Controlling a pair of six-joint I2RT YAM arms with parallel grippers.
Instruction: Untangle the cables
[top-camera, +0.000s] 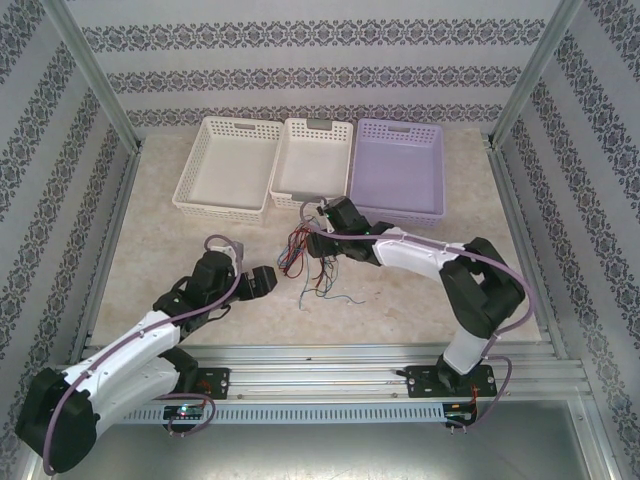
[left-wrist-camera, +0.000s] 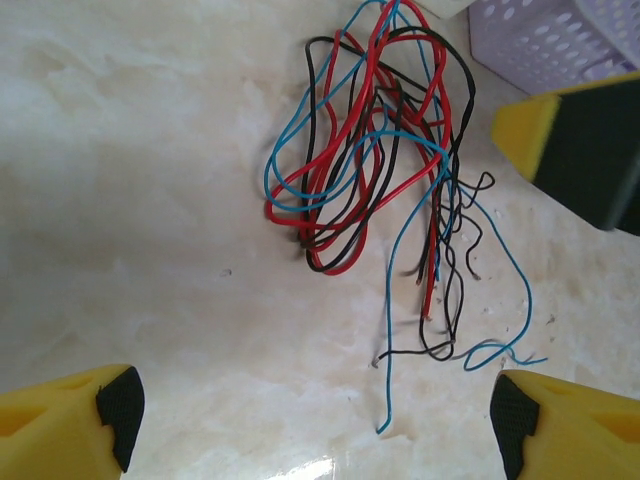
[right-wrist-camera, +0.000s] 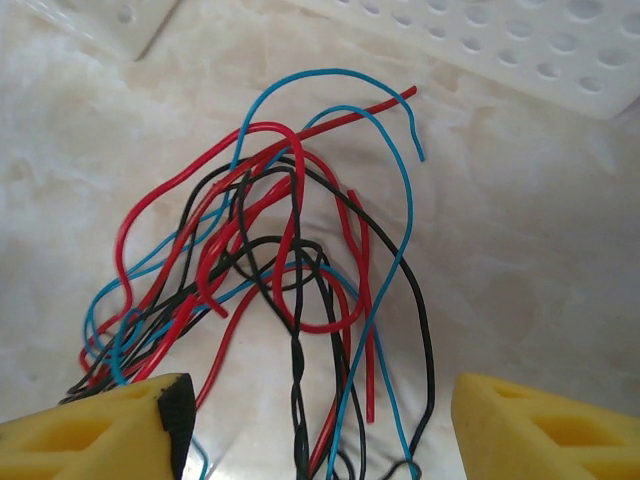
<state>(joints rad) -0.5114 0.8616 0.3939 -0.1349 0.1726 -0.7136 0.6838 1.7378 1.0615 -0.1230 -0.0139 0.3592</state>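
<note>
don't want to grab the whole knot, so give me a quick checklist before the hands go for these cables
1. Right hand open, with the cables between its fingers: ok.
2. One cable singled out between those fingers: not ok. Red, blue and black strands cross there.
3. Left hand open and gripping nothing: ok.
4. Bundle lying on the table, outside the middle white basket: ok.
5. Right fingers clear of the table surface: ok.
</note>
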